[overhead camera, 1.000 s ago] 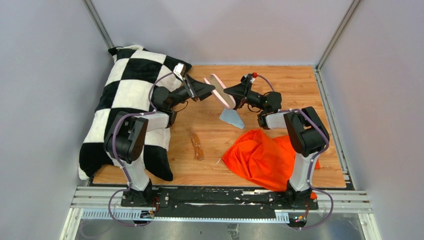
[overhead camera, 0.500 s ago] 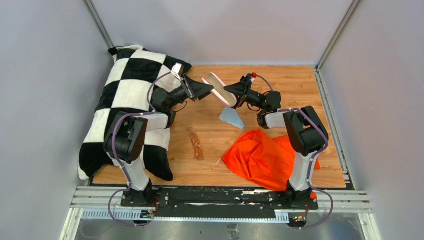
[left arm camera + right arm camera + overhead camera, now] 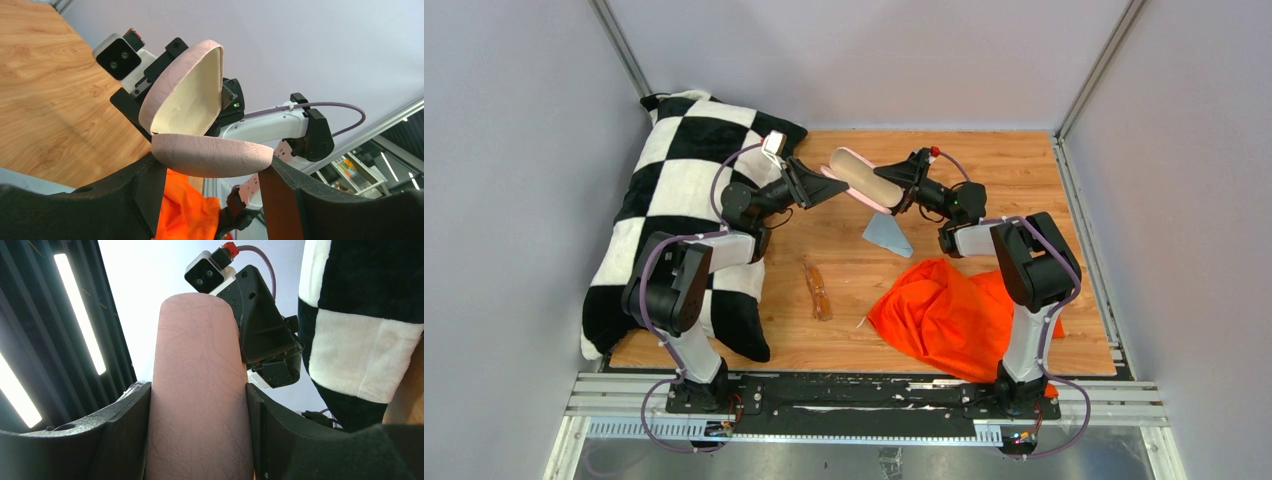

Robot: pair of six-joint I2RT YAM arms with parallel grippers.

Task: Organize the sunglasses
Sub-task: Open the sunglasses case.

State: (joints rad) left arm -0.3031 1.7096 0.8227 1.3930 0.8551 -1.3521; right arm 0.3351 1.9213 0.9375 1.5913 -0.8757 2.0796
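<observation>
The amber-brown folded sunglasses [image 3: 817, 288] lie on the wooden table, apart from both grippers. The pale pink case [image 3: 860, 178] is held in the air between the two grippers at the back of the table. My left gripper [image 3: 822, 184] is shut on one shell of the case [image 3: 212, 157]. The other shell [image 3: 186, 95] stands open above it, showing a cream lining. My right gripper [image 3: 896, 178] is shut on that shell [image 3: 199, 390], which fills the gap between its jaws. The light blue cloth [image 3: 887, 235] lies flat below the case.
A black-and-white checkered pillow [image 3: 679, 190] covers the left side of the table and shows in the right wrist view [image 3: 365, 315]. A crumpled orange cloth [image 3: 949, 310] lies at the front right, by the right arm's base. Grey walls close in the table on three sides.
The case's two shells have swung apart and it now stands open. My left gripper has turned with its shell. The sunglasses and cloths have not moved.
</observation>
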